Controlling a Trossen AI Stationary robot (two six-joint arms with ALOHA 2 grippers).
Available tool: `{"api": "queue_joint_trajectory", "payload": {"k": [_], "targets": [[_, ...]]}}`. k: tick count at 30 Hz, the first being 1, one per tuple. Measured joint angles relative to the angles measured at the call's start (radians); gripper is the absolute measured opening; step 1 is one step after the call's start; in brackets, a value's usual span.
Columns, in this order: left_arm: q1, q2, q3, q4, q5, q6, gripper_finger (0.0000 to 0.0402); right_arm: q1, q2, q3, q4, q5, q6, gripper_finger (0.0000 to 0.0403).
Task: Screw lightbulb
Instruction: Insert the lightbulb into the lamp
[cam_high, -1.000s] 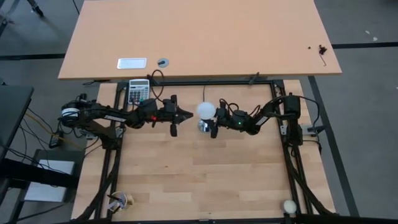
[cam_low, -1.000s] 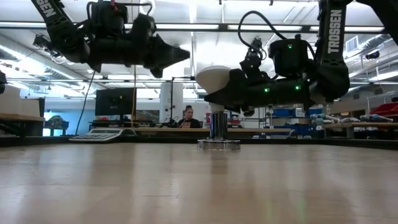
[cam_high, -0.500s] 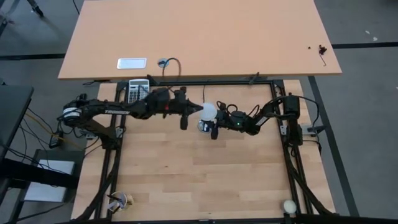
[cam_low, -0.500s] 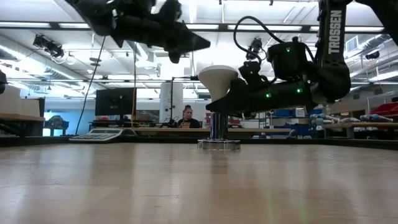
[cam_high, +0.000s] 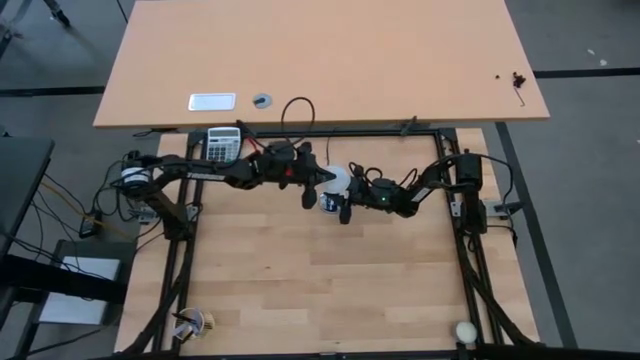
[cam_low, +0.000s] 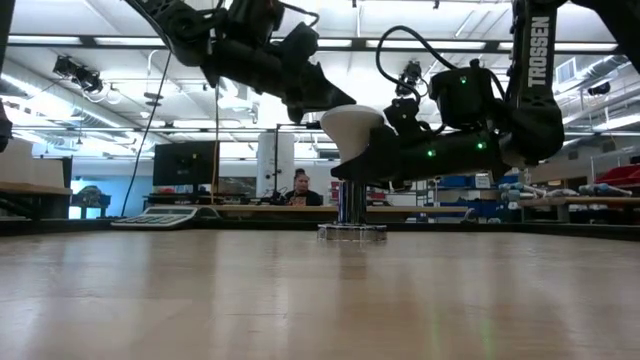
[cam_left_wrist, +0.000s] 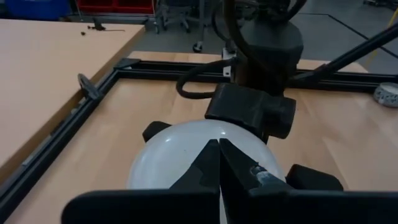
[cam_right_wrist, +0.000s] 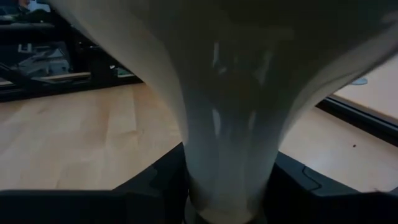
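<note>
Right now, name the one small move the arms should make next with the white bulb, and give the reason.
Probably turn the small white cone-shaped lightbulb into the round silver socket: the right gripper holds its neck upright over the socket, and the shut left gripper presses the dome.

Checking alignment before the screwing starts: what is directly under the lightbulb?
Under the lightbulb, held by the right gripper, the silver socket stands on the table. The left gripper, shut, touches its dome. The gripper hides the bulb's base.

left hand (cam_left_wrist: 219, 163): fingers together, over lightbulb (cam_left_wrist: 168, 155) dome | right hand (cam_left_wrist: 252, 112): just beyond
</note>
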Motion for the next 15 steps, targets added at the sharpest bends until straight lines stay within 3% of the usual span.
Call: {"api": "queue_joint_trajectory", "payload": {"k": [15], "targets": [[0.002, 0.003, -0.001, -0.008, -0.006, 0.003, 0.0, 0.024, -0.018, 0.0, -0.019, 0.019, 0.08, 0.0257]]}}
